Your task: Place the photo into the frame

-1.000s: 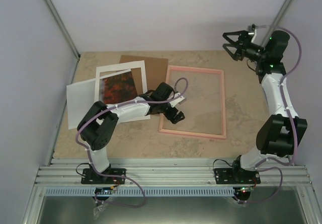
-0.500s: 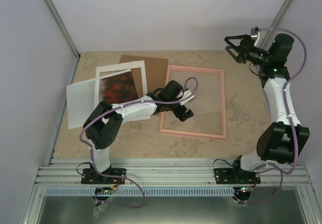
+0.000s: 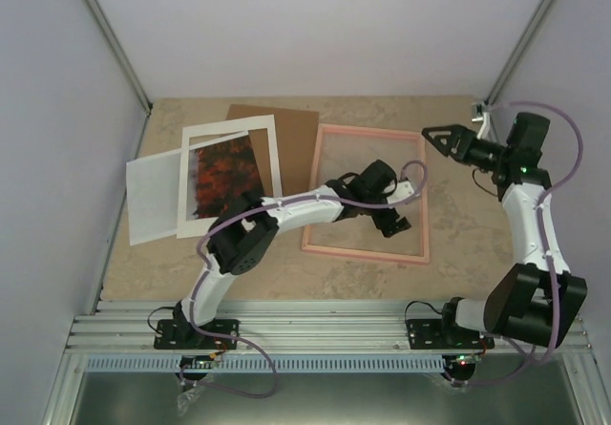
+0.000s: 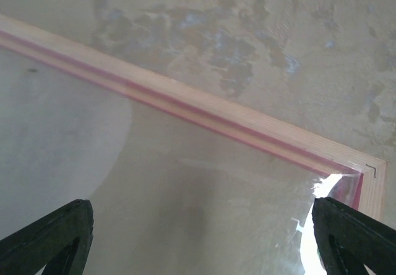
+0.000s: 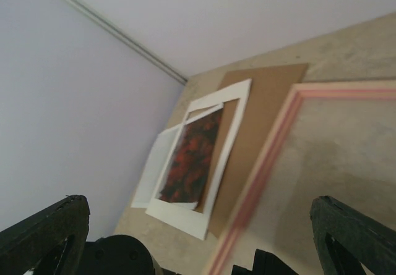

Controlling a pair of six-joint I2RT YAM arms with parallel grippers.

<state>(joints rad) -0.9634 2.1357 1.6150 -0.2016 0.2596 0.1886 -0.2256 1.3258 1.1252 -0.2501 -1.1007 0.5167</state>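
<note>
The photo (image 3: 224,175), red-orange foliage on dark ground, lies at the left under the window of a white mat (image 3: 229,137). In the right wrist view the photo (image 5: 192,157) shows far off to the left. The pink frame (image 3: 372,131) lies flat at the table's middle right. My left gripper (image 3: 393,221) hangs open over the frame's inside, near its right side. In the left wrist view the left gripper (image 4: 204,244) has only the frame's glass between its fingers, with the frame's rail (image 4: 216,117) beyond. My right gripper (image 3: 434,140) is open in the air by the frame's far right corner, holding nothing.
A brown backing board (image 3: 291,129) lies under the mat's right side, touching the frame's left edge. A white sheet (image 3: 153,196) sticks out left of the mat. Walls close the table at the left, back and right.
My left arm has swung right, from the frame's left part to its right part. My right gripper has come down and towards the frame's far right corner. Both stay open.
</note>
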